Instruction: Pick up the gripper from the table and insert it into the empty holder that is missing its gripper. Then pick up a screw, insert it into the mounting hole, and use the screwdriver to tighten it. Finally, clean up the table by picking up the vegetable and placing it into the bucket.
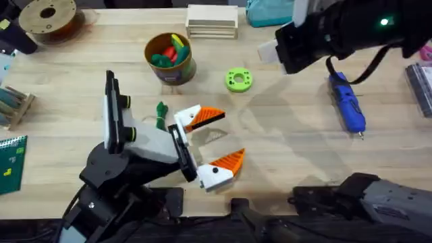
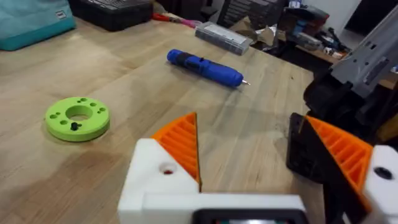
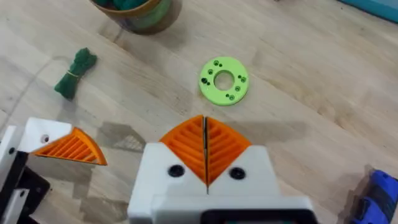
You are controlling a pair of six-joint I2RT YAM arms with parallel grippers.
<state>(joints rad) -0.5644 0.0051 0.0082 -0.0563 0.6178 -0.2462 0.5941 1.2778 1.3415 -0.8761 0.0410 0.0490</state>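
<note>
My left gripper (image 1: 226,138) (image 2: 255,149) stands open low over the table's middle, with nothing between its white, orange-padded fingers. The dark-green vegetable (image 1: 160,115) (image 3: 74,73) lies on the wood just behind its far finger. The yellow-tan bucket (image 1: 170,59) (image 3: 140,9) stands farther back with colourful toy vegetables inside. At the right lies the blue screwdriver (image 1: 347,102) (image 2: 205,67), bit toward the front edge. My right gripper (image 3: 204,134) hangs high, pads shut together and holding nothing. The holder and the loose gripper are out of view; the black screw stands in a hole of the green ring.
A bright green ring with holes (image 1: 238,79) (image 2: 78,118) (image 3: 224,79) lies right of the bucket. Along the back are a filament spool (image 1: 47,17), stacked wooden blocks (image 1: 212,20) and a teal bag (image 1: 270,12). A grey box (image 1: 420,88) sits far right.
</note>
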